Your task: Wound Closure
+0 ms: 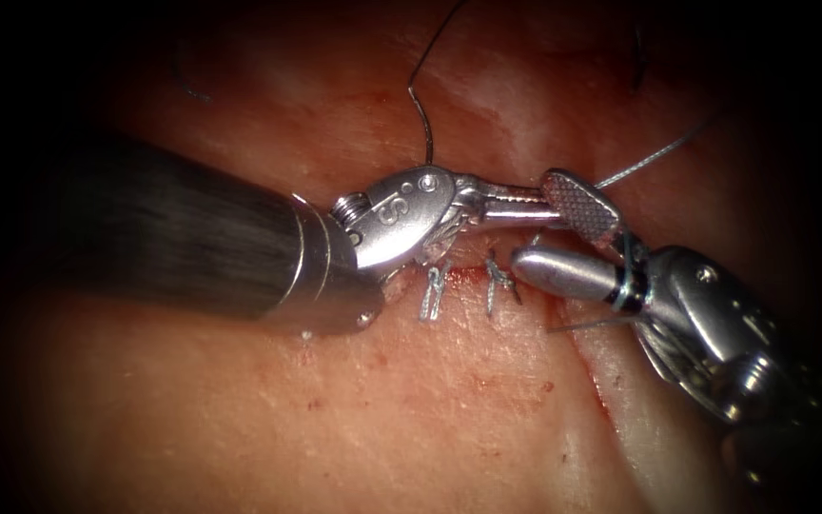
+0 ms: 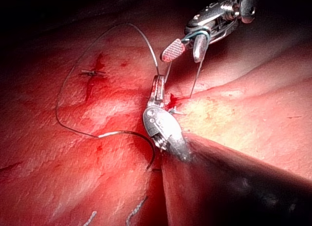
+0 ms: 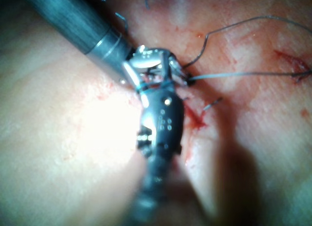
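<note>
My left tool [image 1: 542, 207] reaches across the cut [image 1: 468, 273] from the left, its jaws shut on the thread [image 2: 146, 43] close to the right tool. From there the thread arcs away over the tissue [image 1: 354, 400]. My right tool [image 1: 533, 221] comes in from the lower right with its jaws open. Its ridged pad [image 1: 579, 205] is above the left jaws, and thread is wound around the base of its jaws [image 1: 628, 286]. A pale strand [image 1: 658, 157] runs off to the upper right. A dark curved needle [image 2: 141, 140] lies free on the tissue beside the left tool, held by neither.
Two finished stitches [image 1: 435, 290] [image 1: 499, 286] cross the cut just below the left jaws. An older stitch [image 2: 92, 72] sits farther off, and cut thread ends [image 2: 136, 214] lie nearby. Red fluid [image 2: 170, 101] wets the wound edge. The left shaft [image 1: 173, 233] covers tissue on the left.
</note>
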You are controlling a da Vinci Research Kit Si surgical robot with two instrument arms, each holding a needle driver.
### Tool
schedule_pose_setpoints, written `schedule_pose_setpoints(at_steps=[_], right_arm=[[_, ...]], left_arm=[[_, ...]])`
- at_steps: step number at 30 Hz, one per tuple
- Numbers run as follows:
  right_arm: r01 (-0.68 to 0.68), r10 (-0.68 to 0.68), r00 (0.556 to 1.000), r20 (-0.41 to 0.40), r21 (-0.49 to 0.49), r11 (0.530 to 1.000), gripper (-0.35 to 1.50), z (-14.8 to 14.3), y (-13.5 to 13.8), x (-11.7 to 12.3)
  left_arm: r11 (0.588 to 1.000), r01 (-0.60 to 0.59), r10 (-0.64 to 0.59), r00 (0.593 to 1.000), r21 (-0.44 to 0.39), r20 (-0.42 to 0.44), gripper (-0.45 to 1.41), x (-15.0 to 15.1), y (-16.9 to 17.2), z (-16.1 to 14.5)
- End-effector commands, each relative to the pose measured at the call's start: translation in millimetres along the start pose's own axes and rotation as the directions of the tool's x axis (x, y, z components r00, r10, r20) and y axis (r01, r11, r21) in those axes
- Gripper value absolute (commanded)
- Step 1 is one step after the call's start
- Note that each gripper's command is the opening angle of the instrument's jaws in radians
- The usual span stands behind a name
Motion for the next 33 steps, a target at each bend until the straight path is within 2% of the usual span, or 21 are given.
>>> schedule_pose_setpoints(at_steps=[1,10,18,25,33], right_arm=[[0.000,0.000,1.000,0.000,0.003,1.000,1.36,0.4,0.0,-0.8],[0.020,-0.020,1.000,-0.001,-0.008,1.000,1.33,-0.1,1.0,-2.3],[0.024,-0.025,1.000,-0.010,-0.066,0.998,1.31,-2.0,2.8,-2.4],[0.035,-0.031,0.999,0.025,-0.160,0.987,1.30,-3.6,4.6,-3.4],[0.027,-0.017,0.998,0.067,-0.157,0.987,1.30,-3.7,5.1,-4.9]], left_arm=[[1.000,-0.001,0.001,1.000,-0.003,-0.001,-0.45,-0.6,-0.1,0.2],[1.000,0.003,-0.003,1.000,0.014,-0.006,-0.45,-0.1,1.0,-1.4],[1.000,0.003,-0.003,1.000,0.023,-0.010,-0.45,0.0,2.6,-1.3],[1.000,0.006,-0.006,1.000,0.023,-0.023,-0.45,0.2,2.9,-1.2],[1.000,0.007,-0.006,1.000,0.030,-0.029,-0.45,0.3,2.8,-1.3]])
